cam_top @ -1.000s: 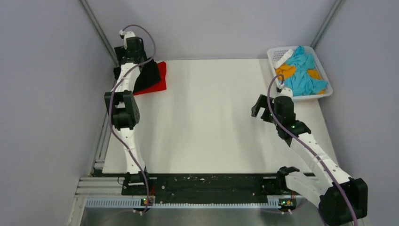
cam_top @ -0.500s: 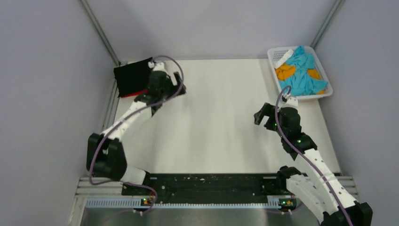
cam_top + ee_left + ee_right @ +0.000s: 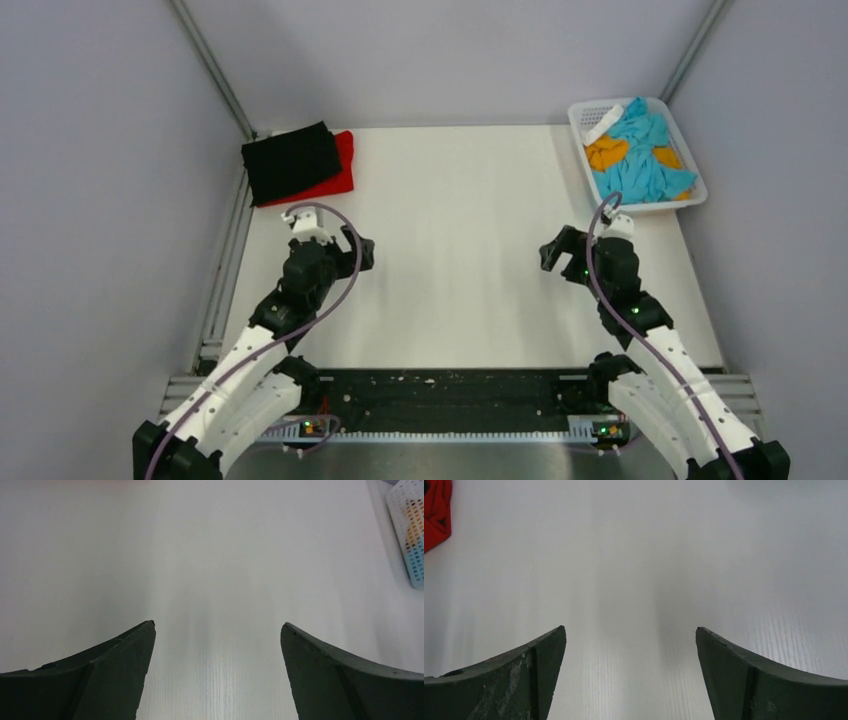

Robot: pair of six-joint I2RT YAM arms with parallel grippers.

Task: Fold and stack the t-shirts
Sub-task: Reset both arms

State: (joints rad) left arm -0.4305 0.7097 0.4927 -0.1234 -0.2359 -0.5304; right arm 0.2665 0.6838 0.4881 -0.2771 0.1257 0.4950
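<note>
Folded black cloth t-shirt lies atop bright red cloth t-shirt, stack well apart beyond my left gripper, off its left. Left jaws wide, empty. Right gripper also wide, empty. White plastic lattice basket beyond it, rightward.

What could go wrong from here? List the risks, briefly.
1. The black shirt lies skewed on the red shirt at the far-left edge of the table; a nudge from the left gripper could push the stack off.
2. Cloths lie tangled in the basket; the open right gripper might drag out several, or tip it.
</note>
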